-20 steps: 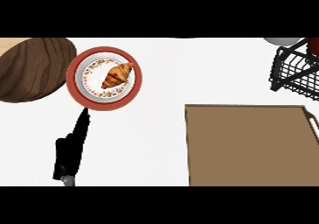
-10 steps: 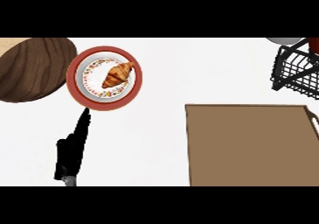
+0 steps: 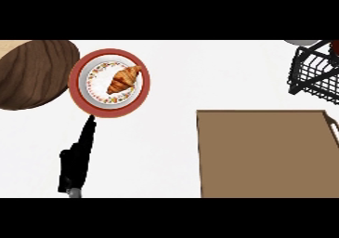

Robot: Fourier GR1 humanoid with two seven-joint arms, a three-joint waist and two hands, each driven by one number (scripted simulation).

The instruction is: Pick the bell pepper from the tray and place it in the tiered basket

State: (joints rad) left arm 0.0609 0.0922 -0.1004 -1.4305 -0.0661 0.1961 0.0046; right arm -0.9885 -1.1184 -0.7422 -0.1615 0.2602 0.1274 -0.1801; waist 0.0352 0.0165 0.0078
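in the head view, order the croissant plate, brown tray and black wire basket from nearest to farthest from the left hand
1. Croissant plate: just above the left hand, whose straight fingers point up to its lower rim.
2. Brown tray: across the counter at lower right.
3. Black wire basket: farthest, at the upper right corner.

White counter (image 3: 179, 93) with plate (image 3: 82, 95), tray (image 3: 268, 158), basket (image 3: 316, 74)

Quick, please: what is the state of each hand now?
Left hand: open, fingers straight, pointing toward the plate, holding nothing.
Right hand: not in view.
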